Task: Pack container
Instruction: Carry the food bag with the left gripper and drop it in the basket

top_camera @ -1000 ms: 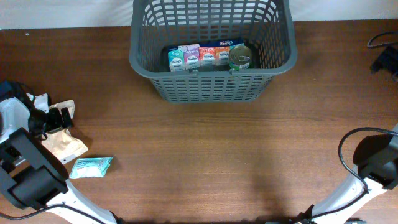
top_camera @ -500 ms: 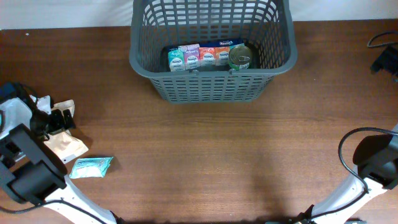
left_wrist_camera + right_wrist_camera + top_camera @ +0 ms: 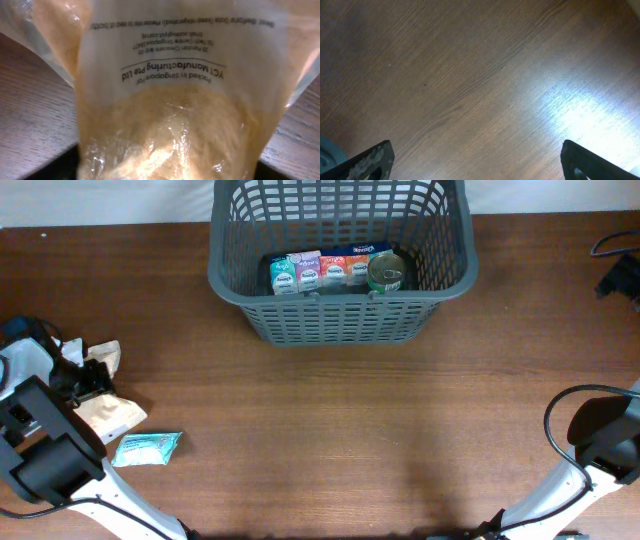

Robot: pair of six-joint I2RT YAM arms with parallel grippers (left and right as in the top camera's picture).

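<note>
The left gripper (image 3: 95, 378), at the frame's left edge, had a clear bag (image 3: 170, 125) between its fingers; whether it gripped, I could not tell. The basket (image 3: 340, 292) lay up-right, top centre, its long side crosswise. The right gripper (image 3: 477, 159) gaped wide.

clear bag (image 3: 170, 100) | upside-down print at 12 o'clock: "Packed in Singapore for YCT Manufacturing Pte Ltd" | cartons (image 3: 322, 272) in container (image 3: 340, 293): labels unreadable

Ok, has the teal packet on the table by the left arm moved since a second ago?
No. The teal packet lies where it lay, at the same offset from the container in the overhead view.
</note>
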